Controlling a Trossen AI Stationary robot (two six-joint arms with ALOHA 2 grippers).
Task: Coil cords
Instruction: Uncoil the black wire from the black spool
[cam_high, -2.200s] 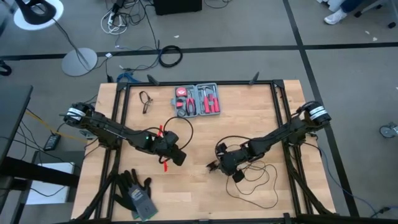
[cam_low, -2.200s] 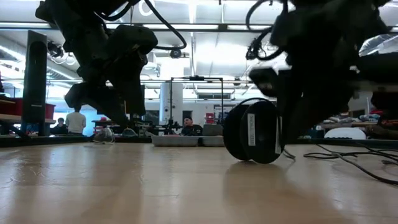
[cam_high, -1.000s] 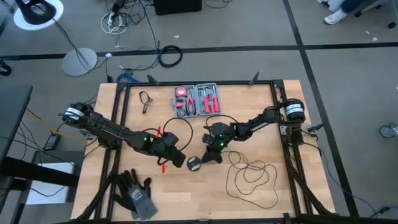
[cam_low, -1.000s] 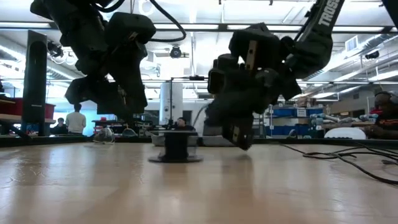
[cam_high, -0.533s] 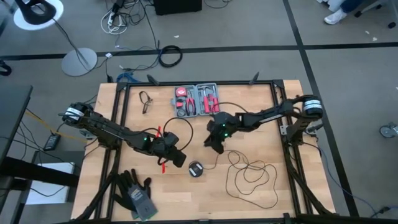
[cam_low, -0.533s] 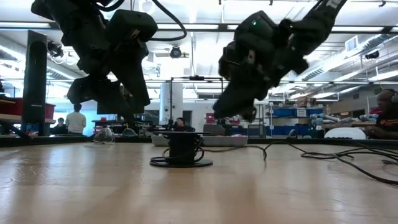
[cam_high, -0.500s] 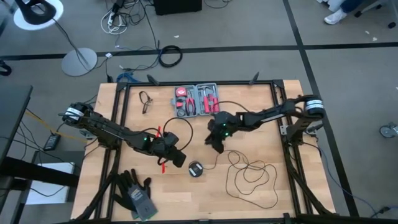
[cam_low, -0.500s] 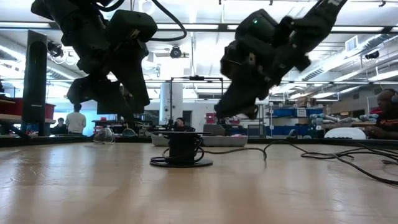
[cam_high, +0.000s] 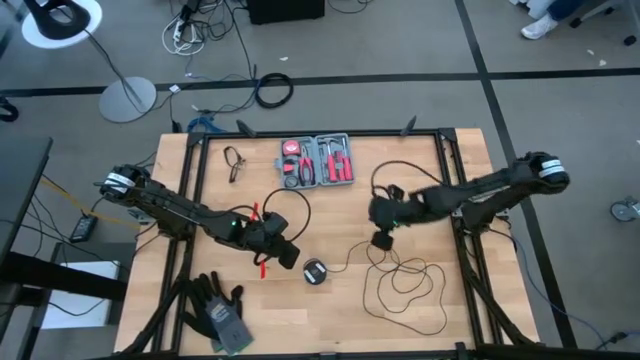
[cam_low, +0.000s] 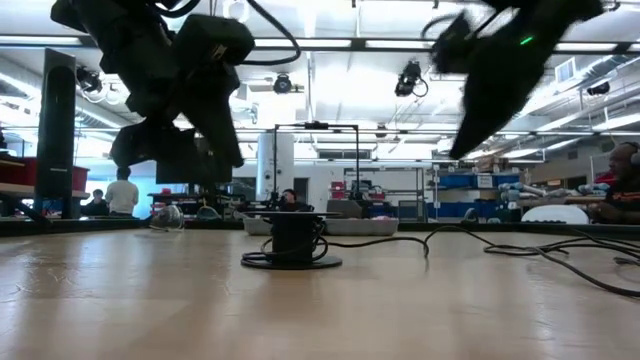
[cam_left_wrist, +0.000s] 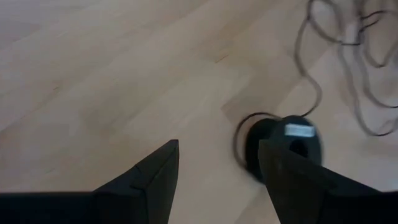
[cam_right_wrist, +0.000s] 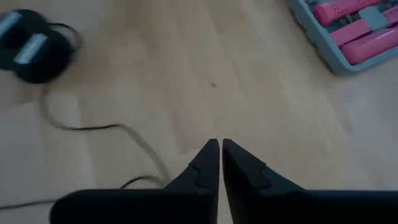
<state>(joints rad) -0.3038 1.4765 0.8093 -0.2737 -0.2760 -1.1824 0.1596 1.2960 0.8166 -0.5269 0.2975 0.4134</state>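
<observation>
Right gripper (cam_high: 381, 240) centre frame, fingers pinched shut, empty | left gripper (cam_high: 288, 252) part open beside puck (cam_high: 315, 272) | cord (cam_high: 405, 285) loose lower right

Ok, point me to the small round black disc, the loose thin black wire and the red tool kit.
Small round black disc (cam_high: 315, 271), high view, its top face.
Loose thin black wire (cam_high: 404, 290), high view, the tangled loops on the wood.
Red tool kit (cam_high: 318, 161), high view, middle of the open tray.

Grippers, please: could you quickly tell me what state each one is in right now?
Left gripper: open, holding nothing, beside the black disc.
Right gripper: shut, empty, above the table near the cord.
</observation>
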